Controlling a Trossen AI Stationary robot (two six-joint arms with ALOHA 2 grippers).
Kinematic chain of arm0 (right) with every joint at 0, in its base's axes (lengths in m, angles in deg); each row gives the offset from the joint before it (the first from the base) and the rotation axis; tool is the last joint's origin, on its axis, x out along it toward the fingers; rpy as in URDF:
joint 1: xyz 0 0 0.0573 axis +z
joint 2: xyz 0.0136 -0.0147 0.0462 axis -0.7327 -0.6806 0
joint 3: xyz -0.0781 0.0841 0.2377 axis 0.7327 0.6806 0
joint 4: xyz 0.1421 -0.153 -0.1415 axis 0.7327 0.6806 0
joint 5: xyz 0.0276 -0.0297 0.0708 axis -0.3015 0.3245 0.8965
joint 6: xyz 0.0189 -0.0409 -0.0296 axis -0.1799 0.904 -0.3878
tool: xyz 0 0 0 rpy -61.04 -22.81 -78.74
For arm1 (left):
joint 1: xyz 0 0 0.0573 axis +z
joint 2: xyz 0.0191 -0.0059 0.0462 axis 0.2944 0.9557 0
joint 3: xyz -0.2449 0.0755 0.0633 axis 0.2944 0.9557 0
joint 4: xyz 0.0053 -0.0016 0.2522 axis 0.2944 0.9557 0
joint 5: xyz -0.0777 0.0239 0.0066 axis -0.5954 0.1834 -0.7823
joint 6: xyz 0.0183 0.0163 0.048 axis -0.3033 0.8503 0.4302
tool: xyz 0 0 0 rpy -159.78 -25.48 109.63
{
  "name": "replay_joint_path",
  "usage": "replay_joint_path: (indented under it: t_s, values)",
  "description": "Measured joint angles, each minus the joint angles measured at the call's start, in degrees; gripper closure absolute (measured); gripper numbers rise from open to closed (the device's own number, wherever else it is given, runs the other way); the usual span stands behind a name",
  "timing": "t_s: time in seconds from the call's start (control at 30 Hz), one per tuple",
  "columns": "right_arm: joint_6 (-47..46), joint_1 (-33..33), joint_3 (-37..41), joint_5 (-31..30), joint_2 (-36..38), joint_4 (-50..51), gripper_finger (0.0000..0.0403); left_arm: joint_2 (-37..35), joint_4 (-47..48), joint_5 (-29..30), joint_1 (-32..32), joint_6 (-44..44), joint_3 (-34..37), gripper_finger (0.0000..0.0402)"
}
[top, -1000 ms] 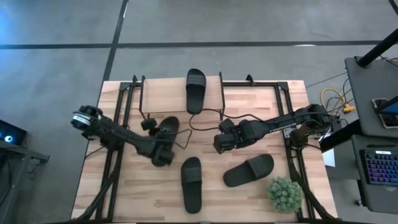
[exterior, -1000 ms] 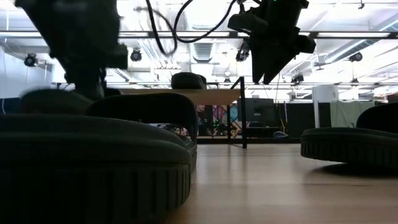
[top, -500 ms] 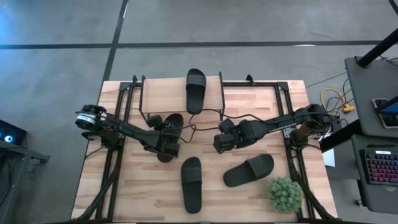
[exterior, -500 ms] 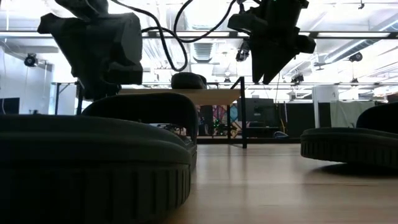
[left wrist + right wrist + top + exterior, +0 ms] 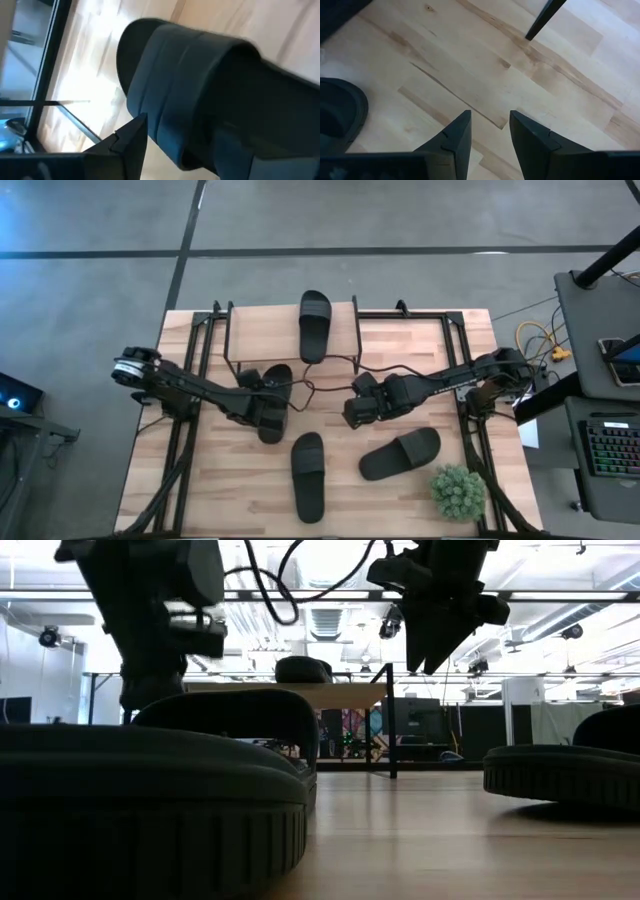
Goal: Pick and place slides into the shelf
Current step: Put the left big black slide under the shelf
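Here the table [image 5: 400, 490] carries the shelf [image 5: 270, 330], one slide [image 5: 314, 320] on top. Just before the shelf, the left tool [image 5: 268, 412] opens to grasp another slide [image 5: 275, 380]; lift it level, clearing the plank. The right tool [image 5: 352, 412] hangs released nearby.

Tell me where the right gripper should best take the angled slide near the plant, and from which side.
Probably by its wide strap, coming straight down from above. The slide lies flat, sole down, apart from the other slides and the plant, so the raised strap is the one part the fingers can close across. The right gripper hangs nearby, open and empty.
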Motion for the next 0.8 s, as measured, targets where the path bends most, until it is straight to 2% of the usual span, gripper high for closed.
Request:
replay_joint_path:
  t_s: [0.13,0.4,0.6,0.8]
  values:
    - [0.5,0.0,0.0,-0.2,0.0,0.0,0.0277,-3.9,1.6,-1.9,-0.2,0.0,-1.0,0.0221]
    - [2.1,0.0,0.0,-0.2,0.0,0.0,0.0277,-12.8,1.9,-10.4,-3.9,-1.6,-3.4,0.0233]
    - [4.1,0.0,0.0,-0.2,0.0,0.0,0.0277,-14.8,-0.8,-16.9,-11.6,-4.4,-3.1,0.0312]
    - [6.6,0.0,0.0,-0.2,0.0,-0.1,0.0277,-12.6,-7.9,-21.0,-19.2,-13.5,-2.9,0.0393]
